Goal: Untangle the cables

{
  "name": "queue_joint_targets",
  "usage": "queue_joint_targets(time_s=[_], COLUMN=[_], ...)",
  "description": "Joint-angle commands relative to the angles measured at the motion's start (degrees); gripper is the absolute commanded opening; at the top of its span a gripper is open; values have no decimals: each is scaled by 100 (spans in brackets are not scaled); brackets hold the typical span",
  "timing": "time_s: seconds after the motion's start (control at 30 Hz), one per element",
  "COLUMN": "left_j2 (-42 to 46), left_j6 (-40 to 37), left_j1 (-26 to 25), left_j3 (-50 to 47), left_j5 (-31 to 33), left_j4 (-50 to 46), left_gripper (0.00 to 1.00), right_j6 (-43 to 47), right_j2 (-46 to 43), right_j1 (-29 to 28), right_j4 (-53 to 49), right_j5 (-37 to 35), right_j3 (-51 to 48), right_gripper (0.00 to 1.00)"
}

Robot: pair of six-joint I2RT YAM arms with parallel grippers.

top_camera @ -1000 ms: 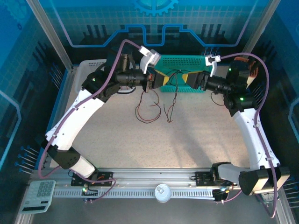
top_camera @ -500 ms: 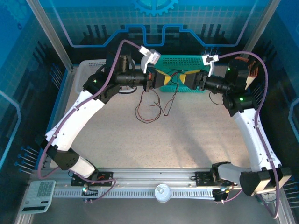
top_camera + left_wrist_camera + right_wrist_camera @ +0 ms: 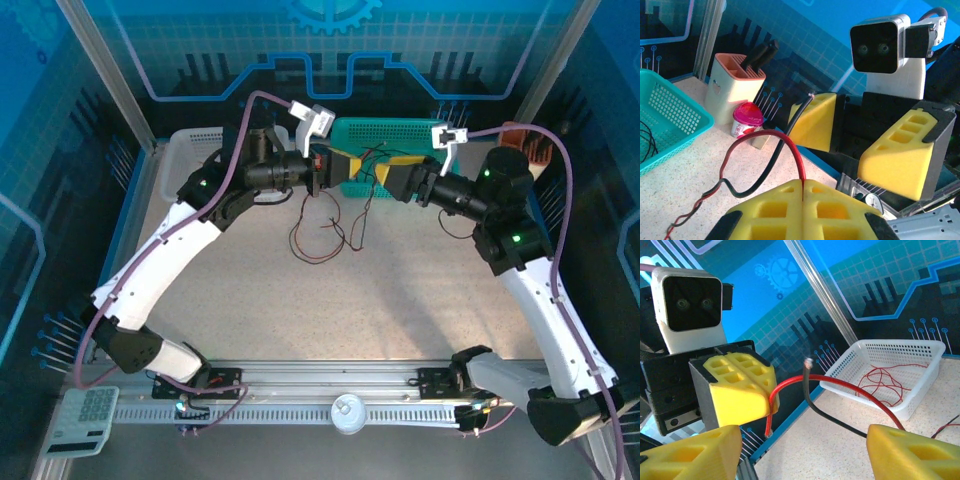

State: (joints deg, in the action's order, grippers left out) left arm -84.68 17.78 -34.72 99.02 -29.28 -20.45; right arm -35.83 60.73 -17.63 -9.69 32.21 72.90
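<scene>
My left gripper (image 3: 803, 184) is pinching the red cable (image 3: 767, 131); right gripper (image 3: 392, 178), spread wider now, crept closer (teal basket (image 3: 390, 133) at 12 o'clock behind them).

The left gripper (image 3: 322, 180) and right gripper (image 3: 392, 180) face each other at the table's (image 3: 400, 300) back, before the centre basket (image 3: 400, 130). Cables (image 3: 325, 238) hang between them onto the table. A corner basket (image 3: 195, 140) sits back left and a knife block (image 3: 528, 140) back right.
</scene>
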Motion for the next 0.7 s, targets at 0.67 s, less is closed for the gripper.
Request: queue_joint_targets(time_s=[0.67], left_j2=[287], left_j6=[107], left_j1=[32], left_j3=[-182], left_j5=[58], left_j4=[330], left_gripper=[0], right_j6=[-783], right_j2=[572], right_j1=[-376], right_j4=[1051], right_j5=[-971], right_j3=[391], right_gripper=[61])
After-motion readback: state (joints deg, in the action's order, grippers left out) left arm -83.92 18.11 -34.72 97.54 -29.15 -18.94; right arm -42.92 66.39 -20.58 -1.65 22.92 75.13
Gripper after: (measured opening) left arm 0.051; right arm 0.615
